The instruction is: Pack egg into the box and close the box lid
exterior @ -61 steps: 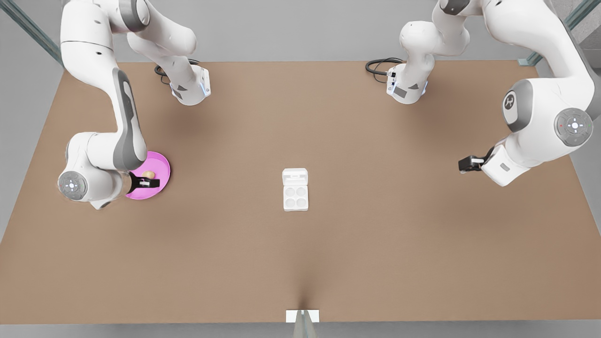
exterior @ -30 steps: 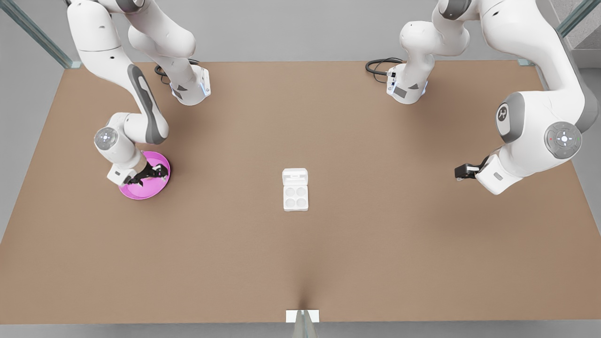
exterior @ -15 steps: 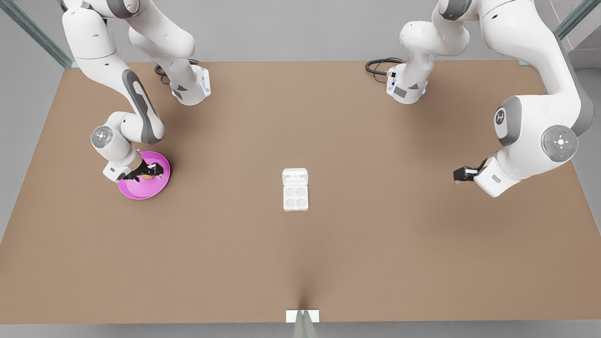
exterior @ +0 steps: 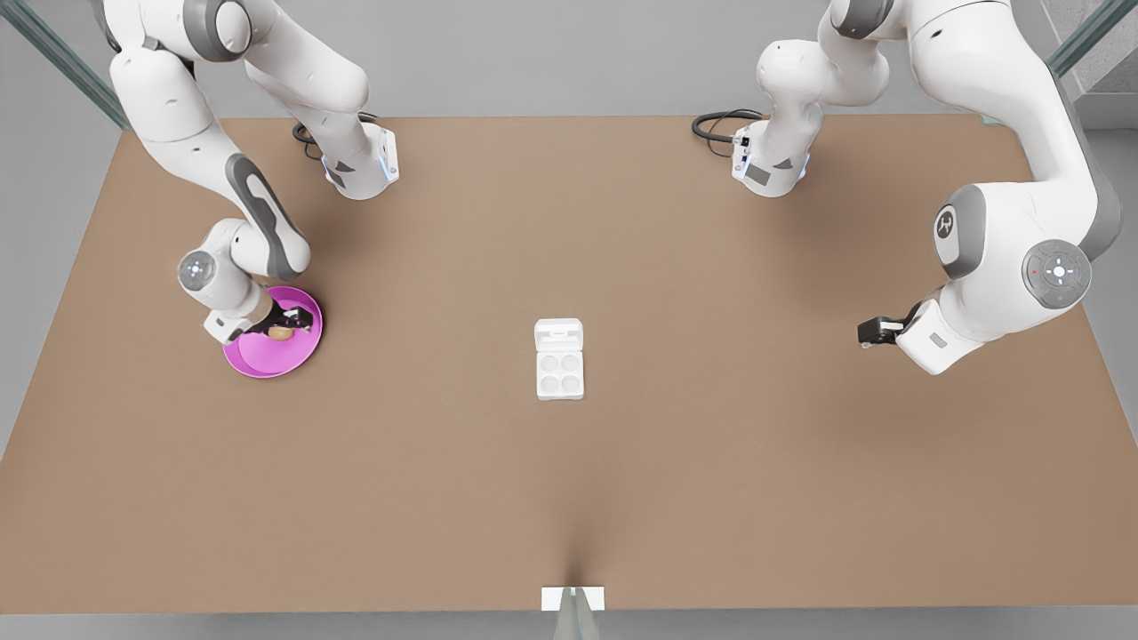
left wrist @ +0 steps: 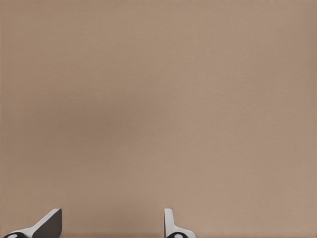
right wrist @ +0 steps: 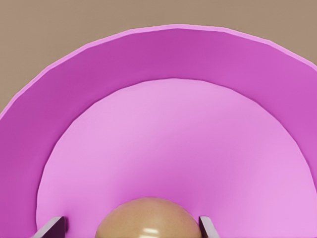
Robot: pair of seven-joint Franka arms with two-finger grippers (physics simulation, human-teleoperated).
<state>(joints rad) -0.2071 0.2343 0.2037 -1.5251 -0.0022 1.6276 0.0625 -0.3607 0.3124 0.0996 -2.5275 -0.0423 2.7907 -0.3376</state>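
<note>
One egg (right wrist: 147, 219) between spread right gripper (exterior: 283, 327) fingers, on one plate (exterior: 258, 357); left gripper (exterior: 867, 332) spread, empty; one box (exterior: 559, 372).

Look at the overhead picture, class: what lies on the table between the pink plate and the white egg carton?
Nothing: in the front view, only bare brown table separates the pink plate from the box.

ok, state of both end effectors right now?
Right end effector: open, fingers either side of the small tan-brown egg on the round pink plate.
Left end effector: open, empty, over bare table.
</note>
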